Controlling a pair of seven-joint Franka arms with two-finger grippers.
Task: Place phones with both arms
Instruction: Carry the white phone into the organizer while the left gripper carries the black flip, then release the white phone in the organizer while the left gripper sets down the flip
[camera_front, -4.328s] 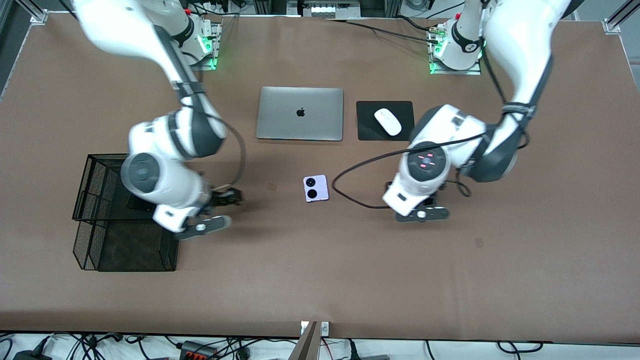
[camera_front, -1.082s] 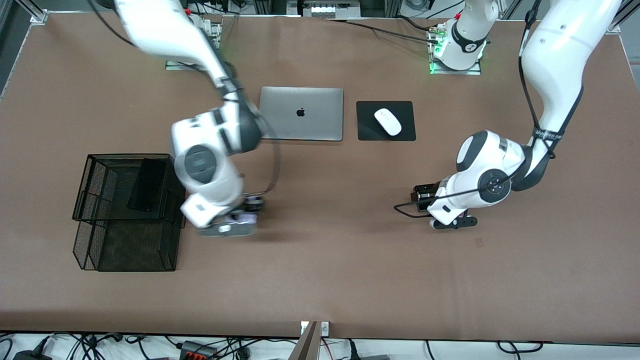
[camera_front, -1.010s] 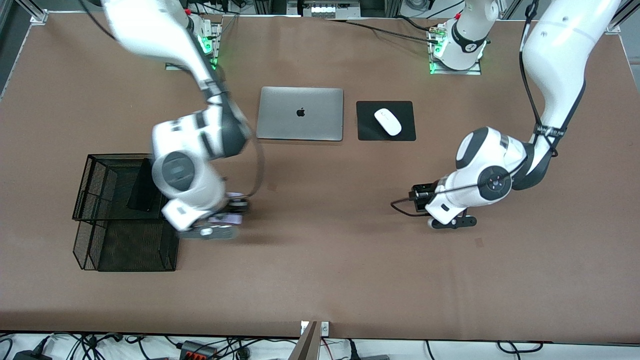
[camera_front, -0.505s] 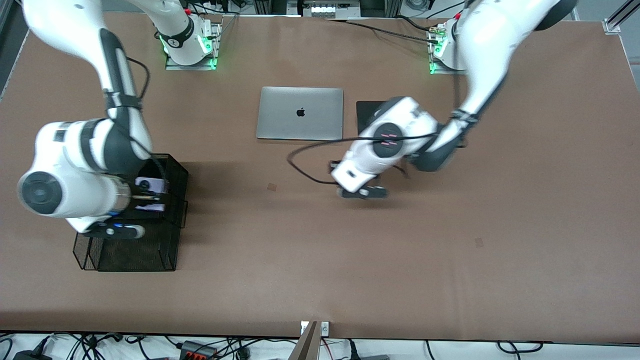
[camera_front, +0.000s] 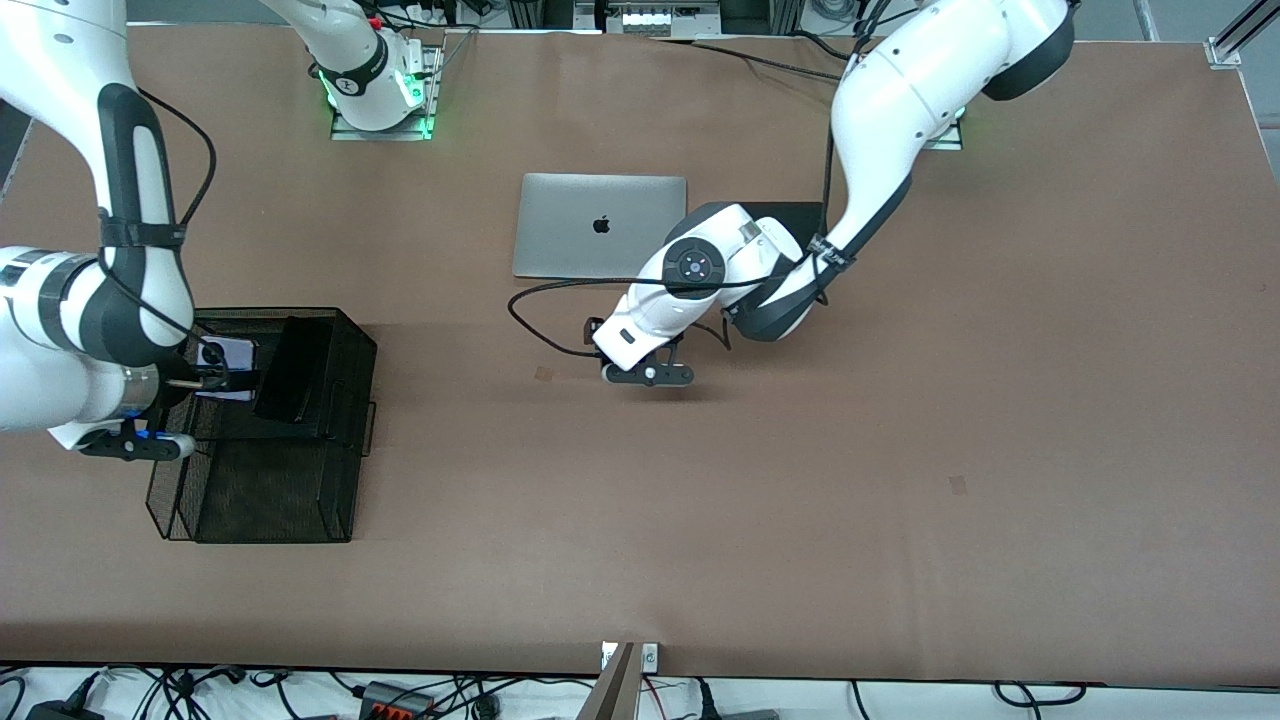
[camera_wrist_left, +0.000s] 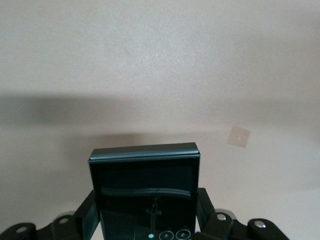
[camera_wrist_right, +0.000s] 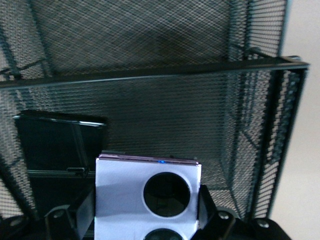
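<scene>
- Looking down from the front camera, I see my right gripper (camera_front: 205, 385) over the upper tier of the black mesh tray (camera_front: 350, 340) at the right arm's end of the table.
- That claw is clenched on the lilac-white phone (camera_front: 228, 355); in the right wrist view the phone (camera_wrist_right: 147, 200) sits between the two fingers (camera_wrist_right: 85, 212) with one black circle fully in sight and the second cut off at the frame's edge.
- The long black phone (camera_front: 295, 368) lies in that same upper tier, just beside the lilac-white one; in the right wrist view the same slab (camera_wrist_right: 57, 142) rests on the mesh floor.
- The tray's lower tier (camera_front: 270, 495) juts out nearer to the front camera, and I can make out nothing lying in it.
- My left gripper (camera_front: 645, 372) hangs over bare brown table (camera_front: 900, 450), near the middle, and it is grasping the small black flip phone (camera_wrist_left: 145, 192), clamped flat between the fingers (camera_wrist_left: 85, 220) in the left wrist view.
- A small tan square patch (camera_wrist_left: 239, 136) on the tabletop shows in the left wrist view, close to that phone.
- The silver laptop (camera_front: 598, 226) lies shut, farther from the front camera than the left gripper, and the black mouse pad (camera_front: 795, 212) beside it is mostly covered by the left arm.
</scene>
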